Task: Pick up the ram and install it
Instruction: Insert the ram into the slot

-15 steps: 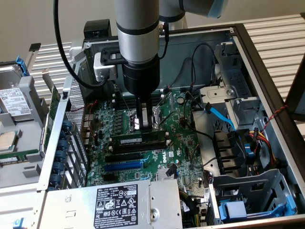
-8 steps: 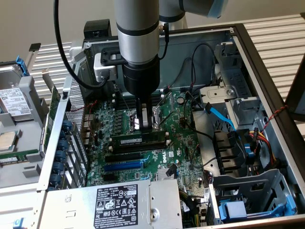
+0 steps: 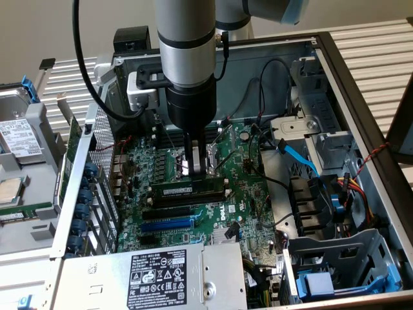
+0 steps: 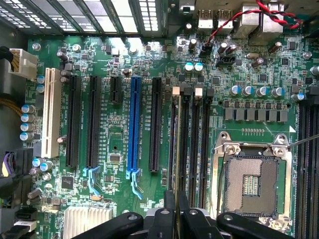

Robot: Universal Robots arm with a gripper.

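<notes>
In the exterior view, the gripper (image 3: 199, 169) is down inside the open case (image 3: 361, 97), over the middle of the board (image 3: 245, 187). Its fingers (image 3: 192, 155) pinch the top edge of the ram (image 3: 187, 189). The ram is a long dark stick with a pale label. It lies along the black slots (image 3: 169, 211), on the far side of the blue slot (image 3: 166, 225). So picking up is done. I think it is going in, but I cannot tell if it is pushed all the way down

In the wrist view, the gripper (image 4: 175, 215) is closed tight on the ram (image 4: 175, 149), which looks like a thin edge. It lines up with one slot, just beside the empty black slots (image 4: 186, 144)
</notes>
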